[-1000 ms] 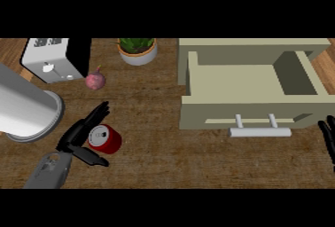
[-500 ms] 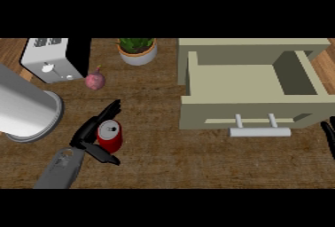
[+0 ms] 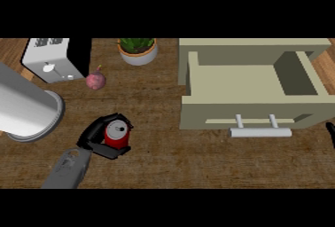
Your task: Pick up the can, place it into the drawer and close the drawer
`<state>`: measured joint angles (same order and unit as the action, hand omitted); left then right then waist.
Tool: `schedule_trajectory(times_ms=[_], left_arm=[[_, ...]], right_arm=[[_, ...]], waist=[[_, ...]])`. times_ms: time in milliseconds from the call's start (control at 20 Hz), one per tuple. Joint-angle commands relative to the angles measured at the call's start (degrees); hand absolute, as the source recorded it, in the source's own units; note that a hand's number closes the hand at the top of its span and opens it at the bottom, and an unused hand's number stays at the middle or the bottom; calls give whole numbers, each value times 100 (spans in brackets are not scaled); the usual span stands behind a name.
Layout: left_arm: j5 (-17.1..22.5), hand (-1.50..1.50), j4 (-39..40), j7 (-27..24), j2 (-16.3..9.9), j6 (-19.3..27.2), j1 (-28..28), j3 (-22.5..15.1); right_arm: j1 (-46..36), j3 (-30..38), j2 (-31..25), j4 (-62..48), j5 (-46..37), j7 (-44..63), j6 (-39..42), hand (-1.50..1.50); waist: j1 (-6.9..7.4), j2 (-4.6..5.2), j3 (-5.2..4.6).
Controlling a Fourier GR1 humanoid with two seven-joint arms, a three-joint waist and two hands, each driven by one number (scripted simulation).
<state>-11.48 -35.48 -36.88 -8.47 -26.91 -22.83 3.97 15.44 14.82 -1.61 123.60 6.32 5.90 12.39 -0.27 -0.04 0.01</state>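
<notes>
Left hand (image 3: pixel 97 141) curls round the red can (image 3: pixel 118 135) at the near left of the worktop (image 3: pixel 196 159). Right hand (image 3: pixel 330 133) shows only as a dark sliver at the right edge; whether its fingers are apart or together cannot be told. Likely risk: the can striking the open drawer (image 3: pixel 252 84) front or its handle (image 3: pixel 260 132) in transit. Bare worktop lies between them; a large metal cylinder (image 3: pixel 26 111) crowds the left.

Illumination: even and moderately bright across the wooden counter (image 3: pixel 196 164).
Shadows: a dark band lies at 3 o'clock of the toaster (image 3: pixel 49 60); the open drawer (image 3: pixel 252 86) is shaded along its inner wall at 3 o'clock.
Glare: soft highlight along the large metal cylinder (image 3: pixel 23 108).
Focus: uniform.
</notes>
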Motion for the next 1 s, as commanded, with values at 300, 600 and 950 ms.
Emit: schedule_trajectory(times_ms=[300, 600, 950], left_arm=[[826, 150, -650, 595, 38, 586, 353, 842], [1386, 150, -1253, 1179, 359, 2073, 275, 1635], [1293, 150, -3671, 2425, 829, 2459, 986, 711]], right_arm=[[84, 105, -20, 118, 55, 31, 36, -150], [129, -13, 42, 308, -11, 197, 6, -150], [151, 78, 73, 245, 5, 87, -13, -150]], waist=[[56, -7, 1], [64, -20, 3], [58, -22, 4]])
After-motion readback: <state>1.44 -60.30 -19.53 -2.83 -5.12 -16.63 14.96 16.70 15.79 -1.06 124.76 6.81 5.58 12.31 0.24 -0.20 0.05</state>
